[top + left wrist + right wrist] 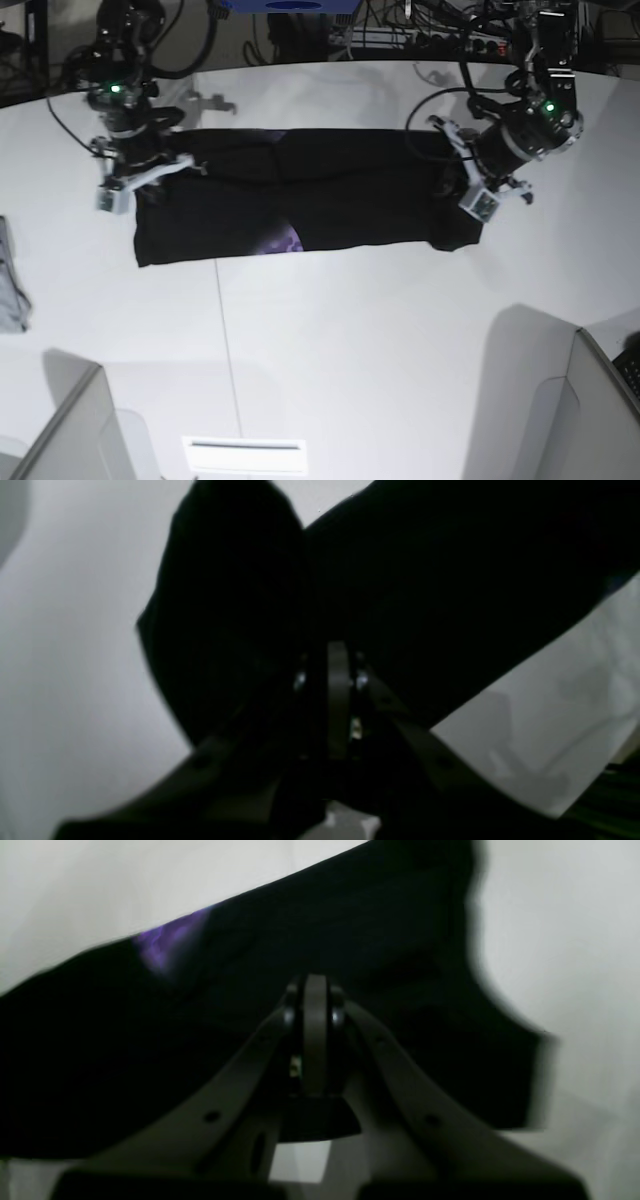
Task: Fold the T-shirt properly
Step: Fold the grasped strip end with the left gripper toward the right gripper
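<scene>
The T-shirt (300, 195) was seen spread as a long black band across the far half of the white bench (350, 340), running from one arm to the other, with a small purplish patch showing near its near edge. In the base view the right pincer (135, 180) was placed over the end of the shirt on that view's left, and the left pincer (462, 190) over the end on that view's right, where a short flap of cloth hung lower than the rest of the near hem. In the right wrist view the right pincer (315, 990) was shown with its two fingers drawn tightly together, their tips set against the black cloth (400, 940); whether a fold of fabric was actually caught between them could not be told, since the cloth there was uniformly dark. In the left wrist view the left pincer (337, 660) was likewise seen with its fingers pressed together, the tips lying over the shirt (450, 580), and here too a grip on the fabric could not be confirmed. A grey cloth piece (10, 280) was seen lying at the edge of the bench on the base view's far left, well apart from the shirt.
</scene>
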Controlling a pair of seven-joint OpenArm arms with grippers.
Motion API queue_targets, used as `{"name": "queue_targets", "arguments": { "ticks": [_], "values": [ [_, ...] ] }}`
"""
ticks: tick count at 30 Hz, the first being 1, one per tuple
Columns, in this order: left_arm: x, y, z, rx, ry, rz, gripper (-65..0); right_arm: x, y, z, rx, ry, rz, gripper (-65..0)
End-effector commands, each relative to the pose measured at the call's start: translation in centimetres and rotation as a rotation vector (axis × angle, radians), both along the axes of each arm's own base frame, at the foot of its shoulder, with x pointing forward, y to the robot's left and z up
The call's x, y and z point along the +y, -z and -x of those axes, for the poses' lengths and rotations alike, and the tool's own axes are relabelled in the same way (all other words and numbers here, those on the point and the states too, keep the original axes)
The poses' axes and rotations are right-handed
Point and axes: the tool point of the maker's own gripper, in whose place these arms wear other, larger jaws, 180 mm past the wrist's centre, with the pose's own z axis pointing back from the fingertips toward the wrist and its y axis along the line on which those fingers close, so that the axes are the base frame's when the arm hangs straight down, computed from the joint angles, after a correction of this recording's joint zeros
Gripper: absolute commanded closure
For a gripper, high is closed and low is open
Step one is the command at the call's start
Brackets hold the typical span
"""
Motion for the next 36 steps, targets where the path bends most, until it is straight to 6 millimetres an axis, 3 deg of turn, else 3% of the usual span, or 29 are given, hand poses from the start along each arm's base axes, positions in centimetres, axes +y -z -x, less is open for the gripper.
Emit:
{"name": "queue_targets", "arguments": {
  "ticks": [1,7,17,22,27,36],
  "values": [
    [-1.1,-1.3,-0.6,-0.047,0.025,0.032,0.0,-0.5,-1.2,-0.6,-0.050,0.015,0.003,0.0],
    [-4.6,-1.7,-1.4,-0.055,0.050,0.102,0.0,-2.3,-1.3,-0.3,-0.049,0.061,0.023,0.0],
    [-10.4,-2.4,-1.7,-0.052,0.143,0.178,0.0,-2.6,-1.3,-0.3,-0.048,0.066,0.027,0.0],
    [-11.6,-2.5,-2.3,-0.051,0.144,0.209,0.0,-2.6,-1.2,-0.1,-0.043,0.066,0.026,0.0],
    [-12.7,-0.7,-2.0,0.026,0.179,0.186,0.0,-2.6,-1.0,0.2,-0.036,0.065,0.029,0.0],
    [-14.2,-1.1,-3.0,0.020,0.187,0.212,0.0,-2.6,-1.0,0.2,-0.036,0.065,0.030,0.0]
  ]
}}
